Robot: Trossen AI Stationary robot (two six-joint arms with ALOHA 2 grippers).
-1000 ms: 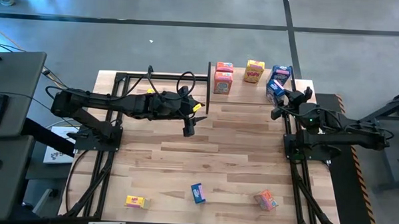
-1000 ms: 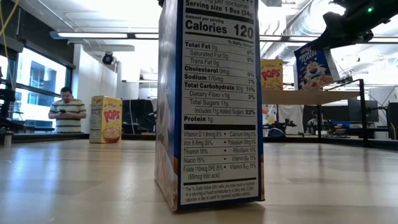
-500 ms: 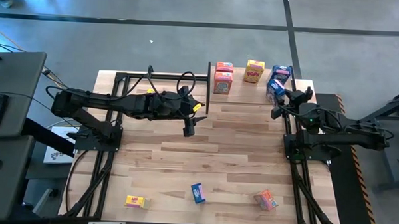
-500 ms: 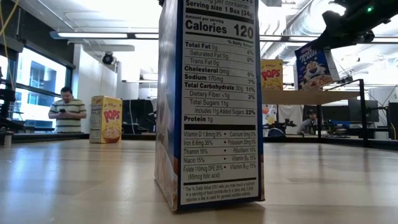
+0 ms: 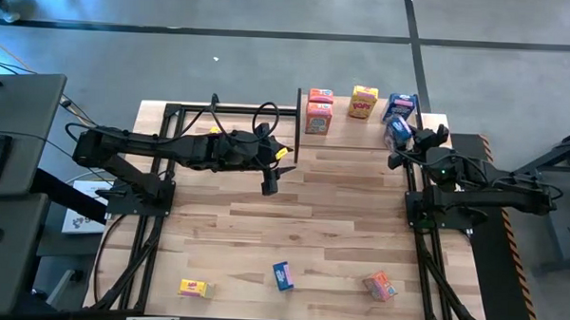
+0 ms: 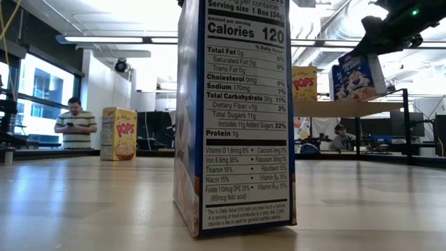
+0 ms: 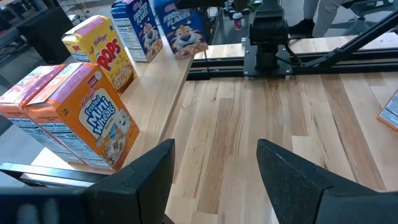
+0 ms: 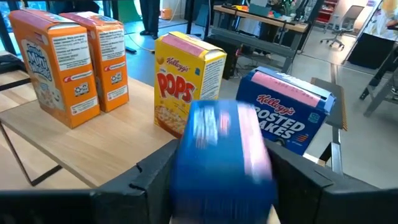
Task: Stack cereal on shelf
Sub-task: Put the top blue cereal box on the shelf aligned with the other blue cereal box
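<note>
Eight cereal boxes on a wooden bench (image 5: 311, 227) in a big room with a grey floor (image 5: 270, 55).
The shelf (image 5: 348, 132) at the far right holds two orange boxes (image 5: 317, 116), one yellow box (image 5: 364, 102) and one blue box (image 5: 402, 104). Another blue box (image 5: 396, 130) tilts between the right pincer's (image 5: 406, 143) fingers; I cannot tell if it is pinched. One yellow (image 5: 193, 288), one blue (image 5: 282, 275) and one orange box (image 5: 380, 286) lie along the near edge. The left pincer (image 5: 269, 186) hangs spread and empty over the middle.
</note>
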